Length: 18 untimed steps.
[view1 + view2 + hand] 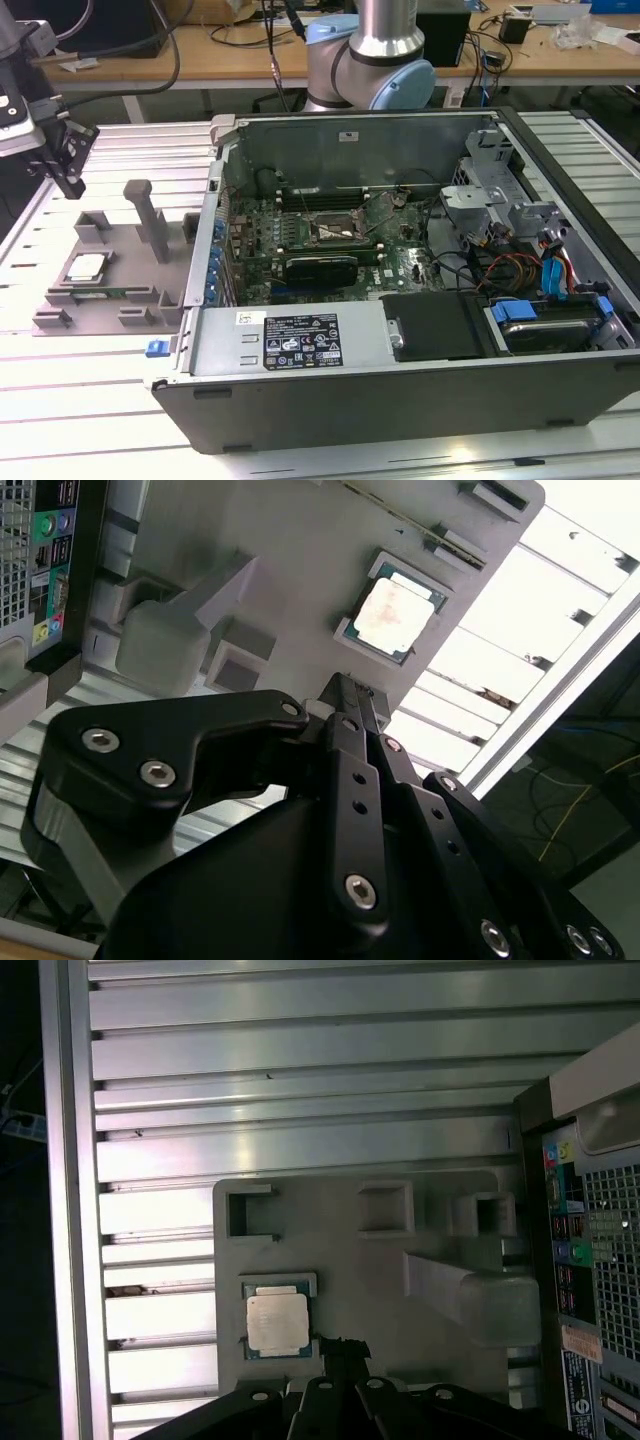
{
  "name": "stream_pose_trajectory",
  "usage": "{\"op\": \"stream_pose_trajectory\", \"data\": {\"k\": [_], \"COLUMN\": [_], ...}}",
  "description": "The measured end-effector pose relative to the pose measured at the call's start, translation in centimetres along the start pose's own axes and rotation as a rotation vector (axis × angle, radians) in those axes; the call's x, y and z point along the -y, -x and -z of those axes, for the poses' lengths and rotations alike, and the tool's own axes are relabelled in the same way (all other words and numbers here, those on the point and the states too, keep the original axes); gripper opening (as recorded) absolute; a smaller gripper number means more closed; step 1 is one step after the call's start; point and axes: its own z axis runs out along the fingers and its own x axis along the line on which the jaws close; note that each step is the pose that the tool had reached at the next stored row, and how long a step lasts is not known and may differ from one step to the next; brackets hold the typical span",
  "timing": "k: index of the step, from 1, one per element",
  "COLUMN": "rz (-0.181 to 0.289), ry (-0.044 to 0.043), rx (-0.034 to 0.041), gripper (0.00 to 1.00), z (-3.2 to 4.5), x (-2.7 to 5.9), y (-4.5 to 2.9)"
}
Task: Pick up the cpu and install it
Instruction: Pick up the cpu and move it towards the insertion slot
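Your gripper (348,692) hangs above the grey fixture tray (340,1260) with its fingers drawn together to a narrow tip and nothing between them. The cpu (277,1320) lies flat, silvery top up, in a square recess of that tray; in both wrist views it appears just beside the fingertips, apart from them. In the exterior view you see the tray on the slatted table (90,400), at the exterior view's left of the open computer case (300,345), whose metal-framed socket (335,232) sits on the motherboard.
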Motion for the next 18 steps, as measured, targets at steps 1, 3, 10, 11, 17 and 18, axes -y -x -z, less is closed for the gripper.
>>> {"op": "stream_pose_trajectory", "data": {"k": [1,3,10,11,17,18], "rz": [0.000,0.000,0.000,0.000,0.000,0.000], "ry": [0.0000,0.0002,0.0000,0.0001,0.0000,0.0000], "rx": [0.0000,0.0004,0.0000,0.0002,0.0000,0.0000], "gripper": [0.11,0.11,0.11,0.11,0.11,0.11], "z": [0.00,-0.04,-0.89,-1.19,-2.60,-2.83], "x": [0.00,0.00,0.11,0.13,0.25,0.28], "y": [0.00,-0.04,-0.93,-1.09,-1.65,-1.75]}}
